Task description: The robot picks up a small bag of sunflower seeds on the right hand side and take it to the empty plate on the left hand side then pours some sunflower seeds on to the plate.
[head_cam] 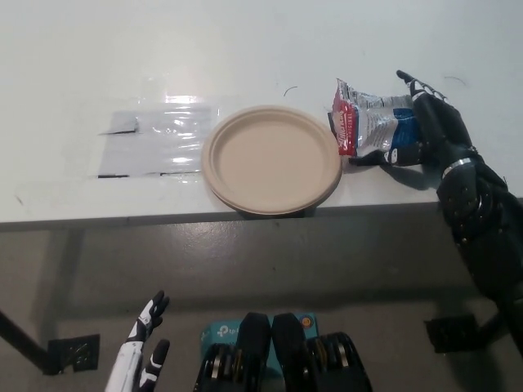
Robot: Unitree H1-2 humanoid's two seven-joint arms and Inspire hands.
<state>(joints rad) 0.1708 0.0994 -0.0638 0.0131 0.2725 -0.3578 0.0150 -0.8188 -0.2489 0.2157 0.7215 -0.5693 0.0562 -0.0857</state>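
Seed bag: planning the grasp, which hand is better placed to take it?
Right: the black right hand lies against the seed bag on the table; the white left hand hangs below the table edge.

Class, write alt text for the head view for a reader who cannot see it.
The robot's black right hand lies over a small seed bag lying on a white table, right of an empty paper plate. Its white left hand hangs open below the table edge.

Bag [372, 127]: small red, white and blue packet of sunflower seeds, crinkled, lying flat on the white table, red end toward the plate; far end partly covered by the black right hand [429, 129].
Plate [272, 158]: 1 round tan disposable plate, empty, near the table's front edge, just left of the bag.
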